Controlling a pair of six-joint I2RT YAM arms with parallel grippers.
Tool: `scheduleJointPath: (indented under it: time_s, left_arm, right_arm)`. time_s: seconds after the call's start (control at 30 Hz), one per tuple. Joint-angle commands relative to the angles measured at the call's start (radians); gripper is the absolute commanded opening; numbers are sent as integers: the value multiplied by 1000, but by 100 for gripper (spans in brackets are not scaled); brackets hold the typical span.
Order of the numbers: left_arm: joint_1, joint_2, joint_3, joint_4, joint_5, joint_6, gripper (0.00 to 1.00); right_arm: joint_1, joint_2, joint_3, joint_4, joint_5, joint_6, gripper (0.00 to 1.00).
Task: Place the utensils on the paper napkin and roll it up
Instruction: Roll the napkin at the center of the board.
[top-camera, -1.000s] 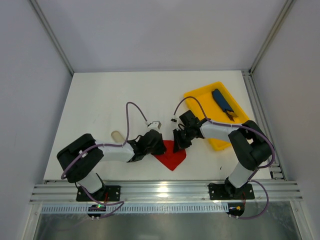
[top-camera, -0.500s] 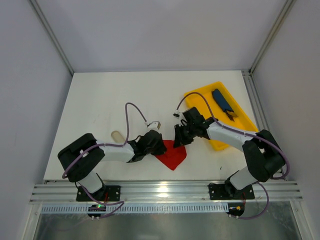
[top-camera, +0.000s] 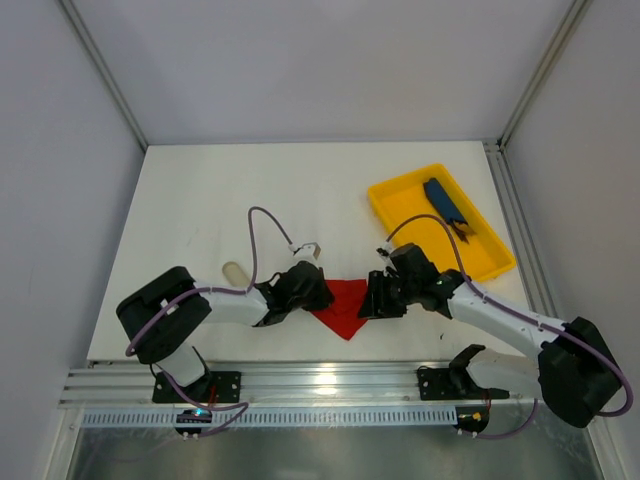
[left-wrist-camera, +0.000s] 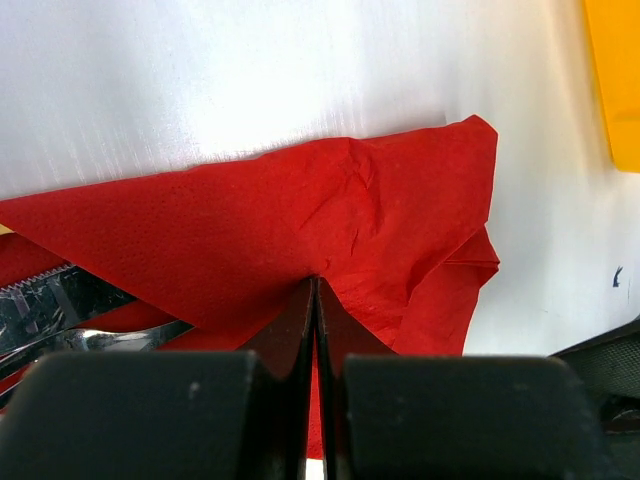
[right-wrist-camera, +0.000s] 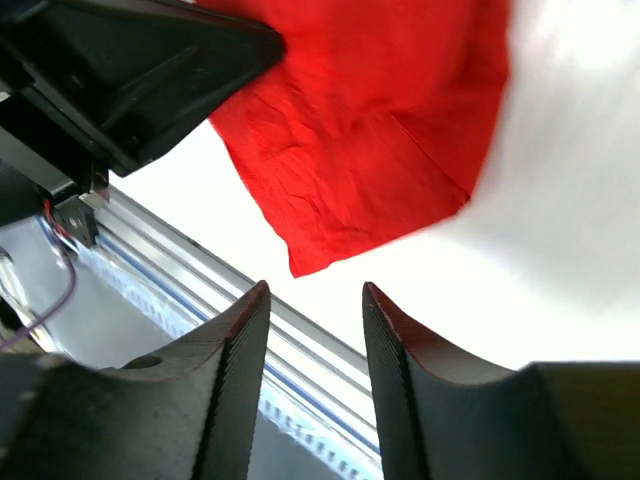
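— Between the pinched-shut tips of the left claw (left-wrist-camera: 316, 285): the paper napkin (left-wrist-camera: 300, 220), bright red, creased, folded over the utensils (left-wrist-camera: 70, 305), whose shiny metal peeks out beside that claw.

— The right claw (right-wrist-camera: 315, 300)?

— Parted, holding nothing, the napkin just ahead of it. White desk (top-camera: 200, 200), pale grey walls.

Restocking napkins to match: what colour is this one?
The napkin is plain bright red, clearest in the left wrist view.
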Motion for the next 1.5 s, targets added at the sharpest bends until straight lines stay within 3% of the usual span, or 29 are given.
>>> scheduleJointPath:
  time_s: [0.0,0.17,0.5,1.47]
  left_arm:
    - [-3,19,-30,-22,4,10,0]
    - [-4,11,-39,-12,6,8,0]
    - [-7,2,-46,-9,-2,11,0]
    - [-12,3,-34,-24,-11,11,0]
  right_arm:
    - [5,-131,-39,-13,83,177,48]
    - [5,-175,-136,43,118,323,51]
    - [5,-52,-219,218,54,489,46]
    - [111,8,-263,369,124,624,46]
